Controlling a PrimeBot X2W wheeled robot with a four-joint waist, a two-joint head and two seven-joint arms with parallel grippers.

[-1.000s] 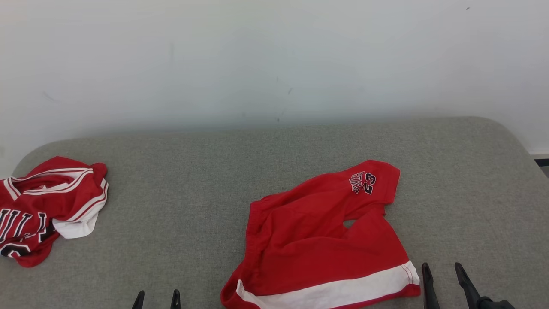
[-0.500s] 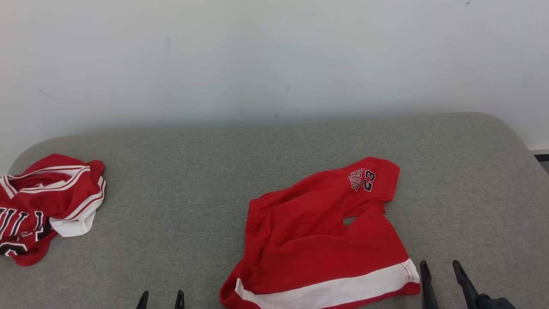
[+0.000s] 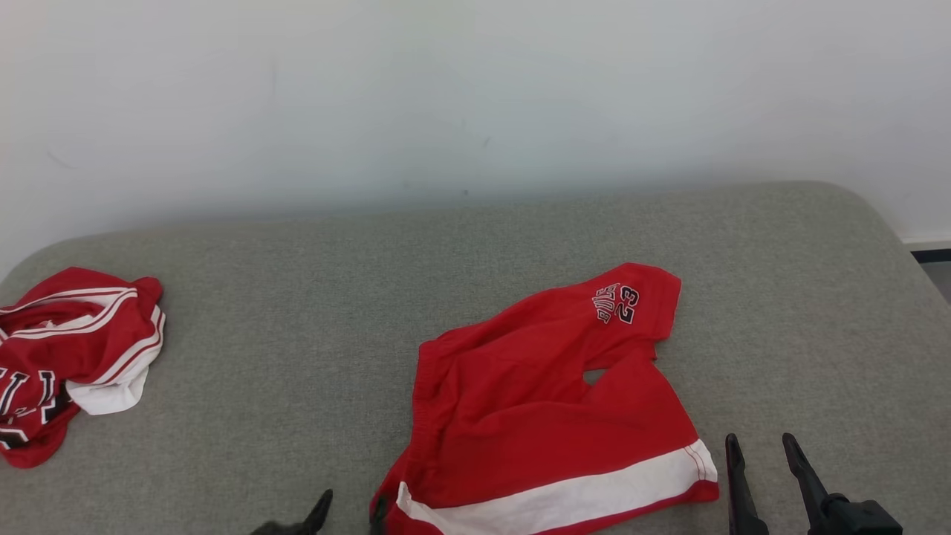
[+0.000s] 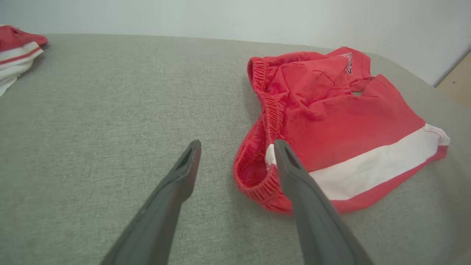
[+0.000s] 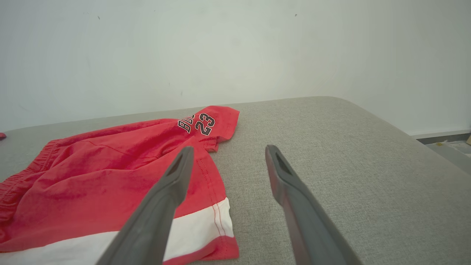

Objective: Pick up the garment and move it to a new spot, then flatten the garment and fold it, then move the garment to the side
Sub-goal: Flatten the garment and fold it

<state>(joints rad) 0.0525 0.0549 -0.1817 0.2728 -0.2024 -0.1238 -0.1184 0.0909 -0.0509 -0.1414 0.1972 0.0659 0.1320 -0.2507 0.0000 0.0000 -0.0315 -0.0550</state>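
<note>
The left pincer (image 4: 237,145) has slid toward the shorts (image 3: 535,416) over the last second. Its jaws stand wide and empty, and its right finger now hangs over the near end of the waistband (image 4: 270,110), while the other is over bare cloth. The right pincer (image 3: 761,446), also wide and holding nothing, keeps its place just beside the white-striped hem. The head camera has shifted a little too, so the slight drift of the whole scene is not the things moving.

This looks like the reach before the first pick-up: the shorts lie loosely spread and rumpled, not yet lifted, at the near right of the tabletop (image 3: 297,297).

The tabletop is covered in grey woven fabric with rounded corners. A crumpled red jersey (image 3: 74,349) sits at its far left, well apart. A plain pale wall (image 3: 475,89) rises behind, and a strip of floor (image 5: 449,151) shows past the right edge.
</note>
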